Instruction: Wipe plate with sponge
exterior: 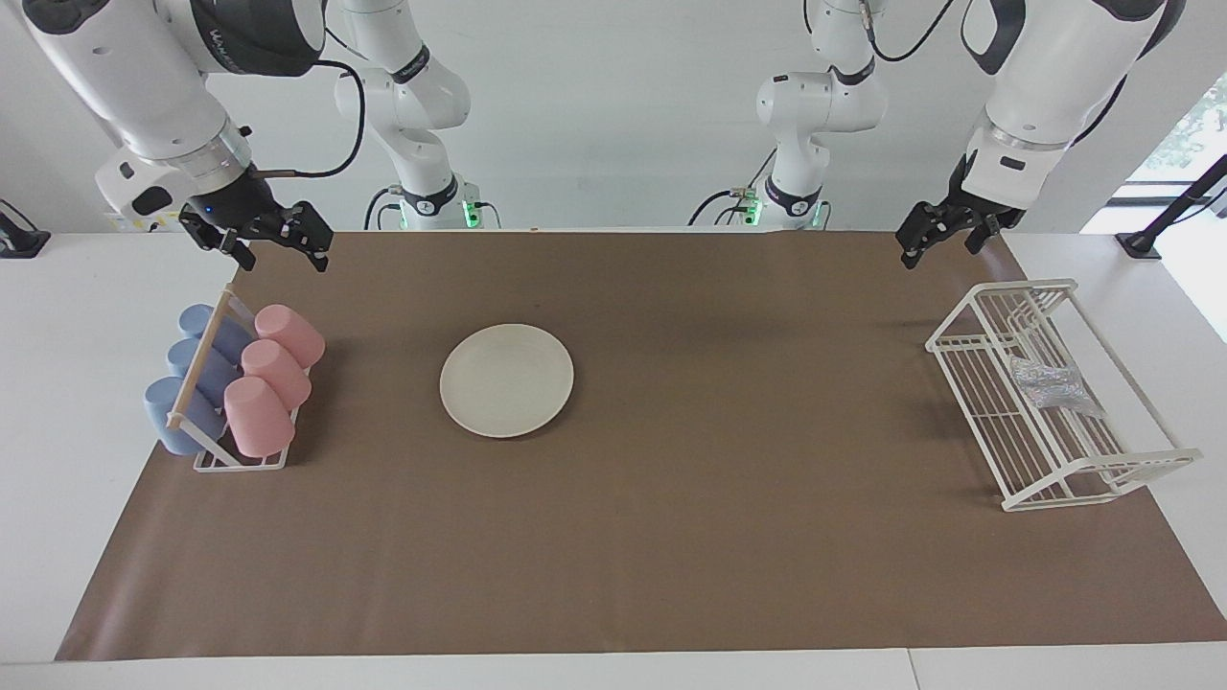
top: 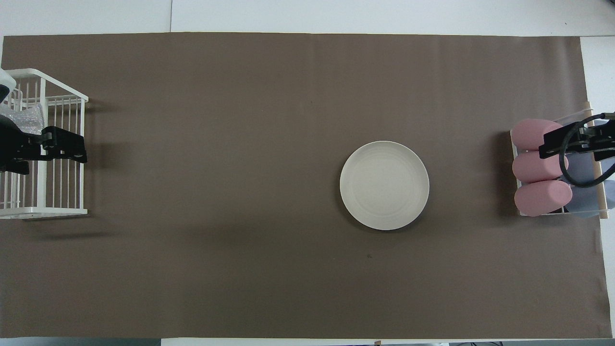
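The cream-white plate (exterior: 506,380) lies flat on the brown mat, nearer the right arm's end; it also shows in the overhead view (top: 384,185). The silvery glittery sponge (exterior: 1053,383) lies inside the white wire rack (exterior: 968,331) at the left arm's end, and shows partly in the overhead view (top: 26,119). My left gripper (exterior: 939,251) hangs open and empty in the air over the rack's end nearer the robots. My right gripper (exterior: 280,257) hangs open and empty over the cup holder, well apart from the plate.
A wire cup holder (exterior: 240,464) at the right arm's end carries three pink cups (exterior: 273,379) and three blue cups (exterior: 192,379) lying on their sides. The brown mat (exterior: 729,537) covers most of the white table.
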Motion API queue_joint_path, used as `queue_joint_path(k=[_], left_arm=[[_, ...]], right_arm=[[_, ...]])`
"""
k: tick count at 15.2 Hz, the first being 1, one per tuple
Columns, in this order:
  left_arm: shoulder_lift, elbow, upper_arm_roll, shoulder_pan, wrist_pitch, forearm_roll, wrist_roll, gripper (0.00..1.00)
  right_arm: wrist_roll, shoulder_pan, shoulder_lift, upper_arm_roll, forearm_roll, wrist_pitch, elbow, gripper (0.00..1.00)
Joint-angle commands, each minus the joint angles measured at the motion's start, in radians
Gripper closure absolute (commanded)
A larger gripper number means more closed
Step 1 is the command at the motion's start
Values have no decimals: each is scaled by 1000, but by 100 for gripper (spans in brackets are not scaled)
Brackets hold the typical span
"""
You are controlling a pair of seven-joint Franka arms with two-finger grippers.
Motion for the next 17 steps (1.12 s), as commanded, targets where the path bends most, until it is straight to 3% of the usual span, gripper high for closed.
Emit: queue_joint_path(k=[1,7,17], left_arm=[[-15,-20,-5,40,-11,-71,58,0],[-7,-3,1,26,-79,-68,51,0],[-9,-3,-6,26,-56,-17,48,0]], right_arm=[[-22,-3,-24,4,-13,4,-25,0],[-22,-3,-24,4,-13,4,-25,0],[-22,-3,-24,4,-13,4,-25,0]])
